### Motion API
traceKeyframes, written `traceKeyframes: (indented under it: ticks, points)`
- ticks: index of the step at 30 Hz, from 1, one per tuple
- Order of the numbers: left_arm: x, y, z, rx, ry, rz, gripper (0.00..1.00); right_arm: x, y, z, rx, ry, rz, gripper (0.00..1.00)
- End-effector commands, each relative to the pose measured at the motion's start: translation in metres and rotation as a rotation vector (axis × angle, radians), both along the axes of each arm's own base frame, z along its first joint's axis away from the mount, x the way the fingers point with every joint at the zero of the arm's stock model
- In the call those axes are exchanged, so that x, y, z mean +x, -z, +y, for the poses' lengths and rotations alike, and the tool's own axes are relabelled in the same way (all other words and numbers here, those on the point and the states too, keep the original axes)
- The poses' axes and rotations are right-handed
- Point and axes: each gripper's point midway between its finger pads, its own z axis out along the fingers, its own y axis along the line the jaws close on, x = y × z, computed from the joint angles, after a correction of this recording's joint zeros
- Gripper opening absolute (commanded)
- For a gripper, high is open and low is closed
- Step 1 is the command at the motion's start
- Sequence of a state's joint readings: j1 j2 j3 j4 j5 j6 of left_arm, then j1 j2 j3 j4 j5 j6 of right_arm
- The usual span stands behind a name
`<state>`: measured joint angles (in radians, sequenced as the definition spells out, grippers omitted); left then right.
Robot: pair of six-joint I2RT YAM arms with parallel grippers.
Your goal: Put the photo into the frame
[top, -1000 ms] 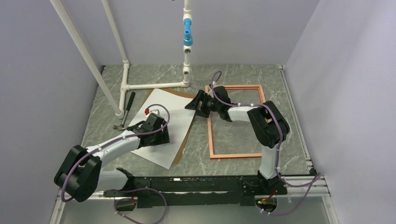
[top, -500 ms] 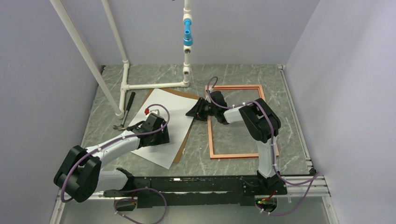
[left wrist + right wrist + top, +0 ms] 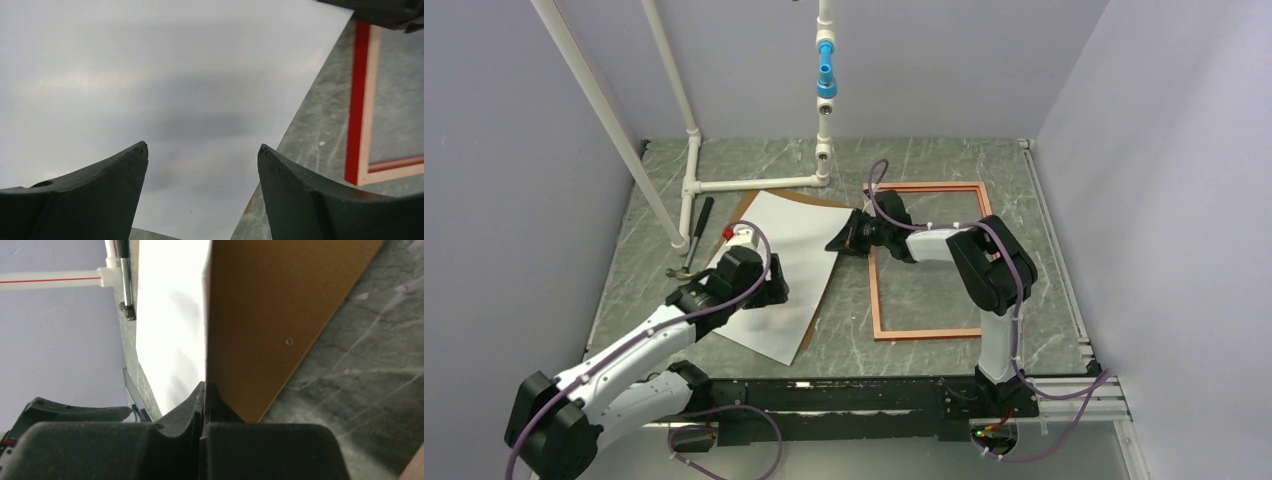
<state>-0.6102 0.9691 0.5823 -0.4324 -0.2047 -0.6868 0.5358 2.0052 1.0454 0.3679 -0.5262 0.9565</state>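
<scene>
Here, right jaws pinched shut on photo (image 3: 799,250) edge, left jaws spread wide above it, empty, frame (image 3: 929,334) beside.

Even diffuse light; soft shadow on photo (image 3: 190,120); right wrist foreground blurry (fingers (image 3: 150,450)).

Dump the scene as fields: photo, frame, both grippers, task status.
photo: large white rectangular paper sheet, plain face up, on a flat brown backing board
frame: thin-bordered orange-red rectangular frame, flat on the table, right of the sheet, apart from it
left gripper: open, above the sheet
right gripper: shut, apparently pinching the sheet's right corner
task: photo not yet in frame
</scene>
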Motion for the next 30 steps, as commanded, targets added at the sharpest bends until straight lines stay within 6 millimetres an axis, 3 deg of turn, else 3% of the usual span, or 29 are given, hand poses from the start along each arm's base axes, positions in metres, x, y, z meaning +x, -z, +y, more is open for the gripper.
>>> traceKeyframes:
  ticks: [1,8,13,18,24,30]
  points:
    - [0.005,-0.041,-0.004,-0.028,0.027,-0.143,0.85,0.004,-0.041,-0.003,-0.027,-0.030,-0.093,0.00]
    - [0.002,-0.072,-0.009,-0.081,0.048,-0.234,0.88,-0.015,-0.049,-0.039,-0.140,-0.085,-0.076,0.00]
    - [0.002,-0.070,-0.010,-0.067,0.044,-0.221,0.87,-0.031,-0.053,-0.089,-0.258,-0.121,-0.045,0.00]
    - [0.002,-0.063,-0.011,-0.058,0.038,-0.204,0.86,-0.040,-0.042,-0.150,-0.372,-0.101,0.058,0.00]
    - [0.002,-0.060,-0.012,-0.053,0.039,-0.197,0.85,-0.016,-0.037,-0.188,-0.494,-0.075,0.056,0.06]
    - [0.001,-0.056,-0.013,-0.046,0.042,-0.181,0.85,0.032,-0.043,-0.186,-0.533,-0.055,0.006,0.11]
